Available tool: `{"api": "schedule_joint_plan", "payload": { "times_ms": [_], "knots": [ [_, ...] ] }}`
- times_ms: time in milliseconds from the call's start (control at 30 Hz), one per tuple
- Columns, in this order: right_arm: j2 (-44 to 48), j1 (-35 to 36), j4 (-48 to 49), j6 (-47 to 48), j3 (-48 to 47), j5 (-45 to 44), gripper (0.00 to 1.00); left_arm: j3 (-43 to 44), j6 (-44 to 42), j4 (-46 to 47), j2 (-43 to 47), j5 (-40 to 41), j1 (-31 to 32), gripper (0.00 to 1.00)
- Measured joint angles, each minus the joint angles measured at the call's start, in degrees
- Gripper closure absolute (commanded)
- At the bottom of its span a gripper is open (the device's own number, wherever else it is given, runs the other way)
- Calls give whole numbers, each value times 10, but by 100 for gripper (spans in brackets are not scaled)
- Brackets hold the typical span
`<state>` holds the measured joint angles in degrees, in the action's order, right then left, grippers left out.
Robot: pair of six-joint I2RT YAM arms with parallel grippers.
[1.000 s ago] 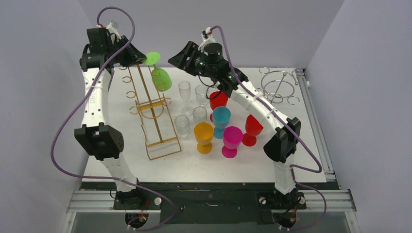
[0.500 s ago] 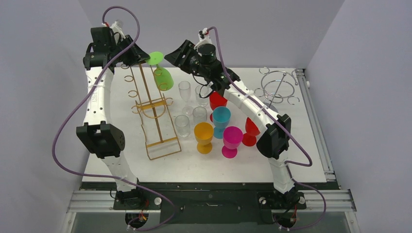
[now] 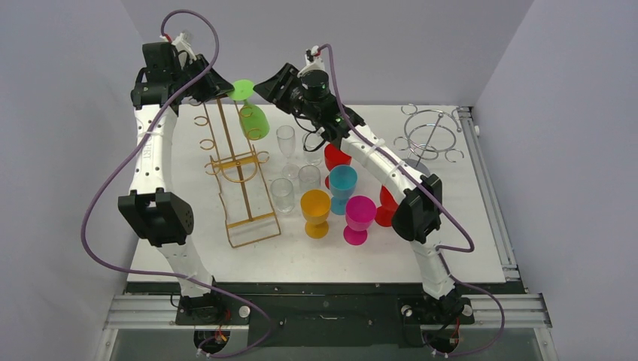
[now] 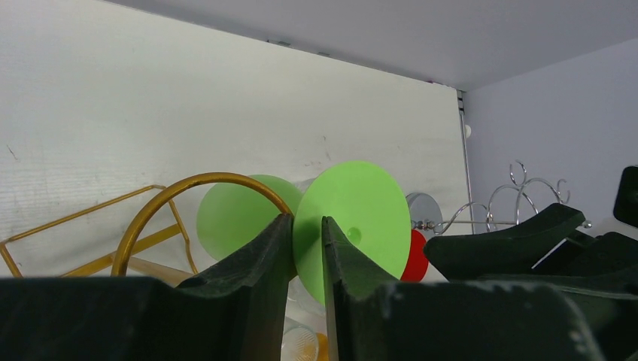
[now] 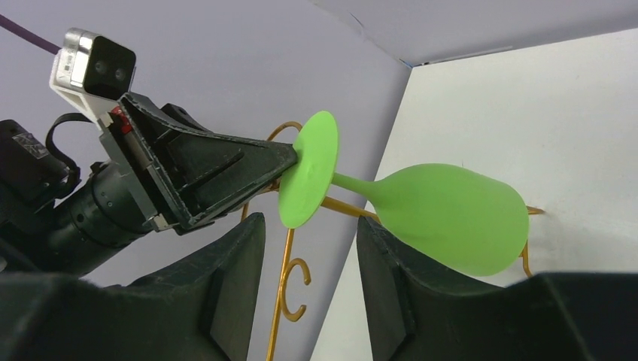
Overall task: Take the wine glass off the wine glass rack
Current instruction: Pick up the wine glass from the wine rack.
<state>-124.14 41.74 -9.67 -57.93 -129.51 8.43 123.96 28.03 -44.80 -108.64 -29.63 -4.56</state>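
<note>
Left claw (image 4: 307, 229): almost closed, both fingers (image 4: 259, 259) pinching the rim of the foot disc of the green wine glass (image 5: 451, 218). The grip is on the disc edge only. Stem and bowl stick out past the fingertips. The glass is tilted, with the bowl lower than the foot.

Right claw (image 5: 310, 222): jaws well apart, nothing in them. It faces the left claw from the other side of the glass. The foot disc and stem sit just beyond and above the gap between its fingers (image 5: 229, 289). No contact that I can see.

Gold wine glass rack (image 3: 244, 188): stands on the bench (image 3: 466, 248) straight below the left claw. Its top hook arcs just beside the left fingertips, close behind the foot disc. From the right wrist view a gold wire crosses under the stem. Can't tell whether the stem is seated in that hook or clear of it.

Below the right claw, along its arm, cups stand upright on the bench:
- clear glasses (image 3: 286, 139) nearest the rack
- red cup (image 3: 337, 156)
- teal cup (image 3: 342, 180)
- orange cup (image 3: 316, 207)
- magenta cup (image 3: 359, 214)

A silver wire rack (image 3: 430, 135) sits well off to the right claw's far side.
</note>
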Motion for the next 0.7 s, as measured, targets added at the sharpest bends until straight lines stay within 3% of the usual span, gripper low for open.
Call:
{"api": "schedule_joint_plan", "payload": {
  "times_ms": [700],
  "knots": [
    [-42,10,52,-48,-40,-23,70,-36,-2,26,19,-10,9,82]
  ]
}}
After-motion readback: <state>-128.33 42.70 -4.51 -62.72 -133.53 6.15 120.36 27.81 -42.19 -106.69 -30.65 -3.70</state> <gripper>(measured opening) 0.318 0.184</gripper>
